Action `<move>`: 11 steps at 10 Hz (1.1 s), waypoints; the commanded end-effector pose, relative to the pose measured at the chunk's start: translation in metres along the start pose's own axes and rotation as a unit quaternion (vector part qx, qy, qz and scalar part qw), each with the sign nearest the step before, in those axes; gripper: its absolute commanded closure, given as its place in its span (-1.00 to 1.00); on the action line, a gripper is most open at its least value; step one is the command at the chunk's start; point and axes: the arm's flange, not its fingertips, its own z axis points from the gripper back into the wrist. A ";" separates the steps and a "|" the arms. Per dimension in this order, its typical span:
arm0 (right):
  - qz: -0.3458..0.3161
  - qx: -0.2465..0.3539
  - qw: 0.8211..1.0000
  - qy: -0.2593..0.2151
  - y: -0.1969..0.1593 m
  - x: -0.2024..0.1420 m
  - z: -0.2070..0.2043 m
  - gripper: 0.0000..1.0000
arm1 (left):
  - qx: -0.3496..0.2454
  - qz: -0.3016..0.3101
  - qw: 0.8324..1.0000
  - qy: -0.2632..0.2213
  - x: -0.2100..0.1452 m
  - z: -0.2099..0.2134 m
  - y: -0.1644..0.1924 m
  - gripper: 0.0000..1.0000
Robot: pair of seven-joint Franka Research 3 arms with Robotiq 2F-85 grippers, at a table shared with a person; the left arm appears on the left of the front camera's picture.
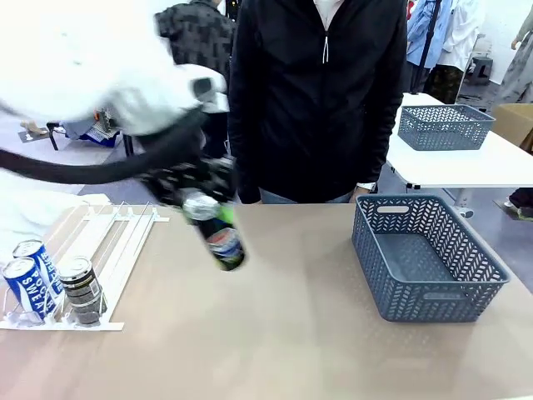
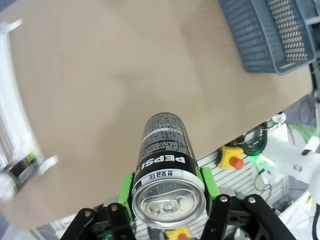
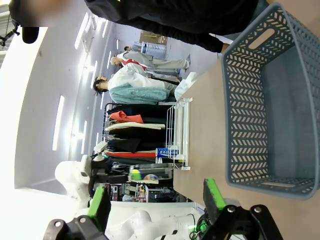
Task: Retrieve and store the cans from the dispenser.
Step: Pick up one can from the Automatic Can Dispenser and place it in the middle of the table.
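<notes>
Left jaws: the left gripper is clamped on a black aluminium Pepsi can with a silver top, a green pad pressing on each side just under the rim.
Can in the jaws: it tilts, silver top up at the fingers and base slanting down and away from them, over the bare tan tabletop.
Right jaws: the right gripper stands spread wide, with nothing between its green pads.
Dispenser: the flat white rack of thin rails lies on the table down and to the left of the left jaws, well apart from them; from the right jaws it sits far ahead, beyond the basket.
Cans in the rack: two blue Pocari Sweat cans lie in the outer lane and one dark banded can in the lane nearer the left jaws, all against the stoppers at the low end.
Basket: a blue-grey plastic mesh basket with cut-out handles sits to the right of the left jaws, across open table, and just ahead of the right jaws.
Person: someone in a black zipped jacket stands at the far edge, behind the left jaws.
</notes>
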 end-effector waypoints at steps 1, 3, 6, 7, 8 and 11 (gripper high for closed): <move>0.004 0.005 1.000 -0.001 0.003 0.001 0.001 -1.00 | 0.029 -0.024 0.999 0.009 0.057 -0.038 -0.048 1.00; 0.004 0.005 1.000 -0.001 0.003 0.001 0.001 -1.00 | 0.065 -0.045 0.996 0.042 0.080 -0.096 -0.089 1.00; 0.004 0.005 1.000 -0.001 0.003 0.001 0.001 -1.00 | 0.122 -0.004 0.991 0.054 0.091 -0.135 -0.082 1.00; 0.004 0.005 1.000 -0.001 0.003 0.001 0.001 -1.00 | 0.139 0.005 0.989 0.048 0.092 -0.146 -0.078 1.00; 0.004 0.005 1.000 -0.001 0.003 0.001 0.001 -1.00 | 0.143 -0.002 0.989 0.049 0.089 -0.160 -0.072 1.00; 0.004 0.005 1.000 -0.001 0.003 0.001 0.001 -1.00 | 0.134 -0.011 0.989 0.059 0.087 -0.176 -0.060 1.00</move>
